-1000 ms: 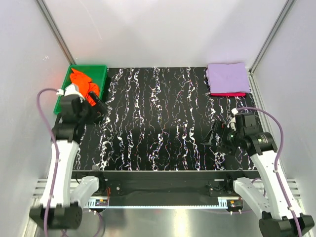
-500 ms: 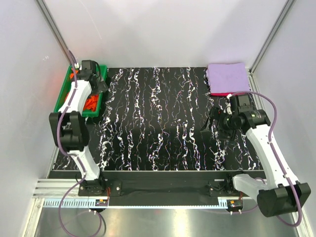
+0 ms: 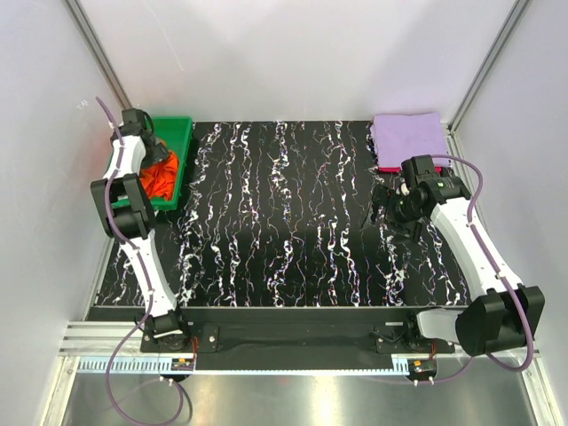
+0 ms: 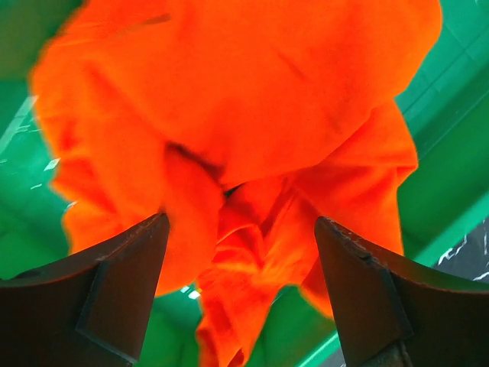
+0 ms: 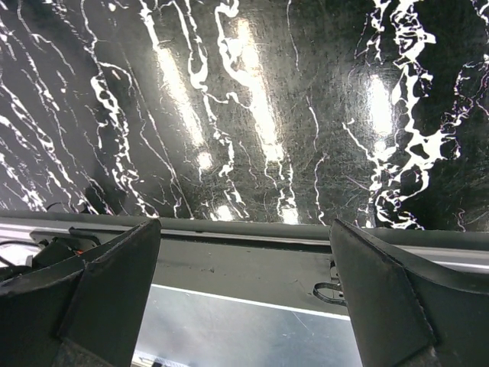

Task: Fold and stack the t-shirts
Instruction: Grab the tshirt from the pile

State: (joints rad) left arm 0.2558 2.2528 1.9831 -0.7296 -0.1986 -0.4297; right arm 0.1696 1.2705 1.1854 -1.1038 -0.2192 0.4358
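Left gripper (image 4: pixel 241 229), jaws spread, over crumpled orange t-shirt (image 4: pixel 252 92) in green tray (image 3: pixel 180 133), 10 o'clock; right gripper (image 5: pixel 244 233) spread wide, empty, 3 o'clock.

Nothing here can be read from where I stand. There is no lettering, label, brand or number showing on the orange-red t-shirt (image 4: pixel 244 115), the green tray (image 3: pixel 180 131), the folded lavender t-shirt (image 3: pixel 410 138) or the black, white-veined counter (image 3: pixel 284 222). The small coloured bits on the metal rail (image 3: pixel 302 366) just below the counter's near edge are too tiny to make out as writing.
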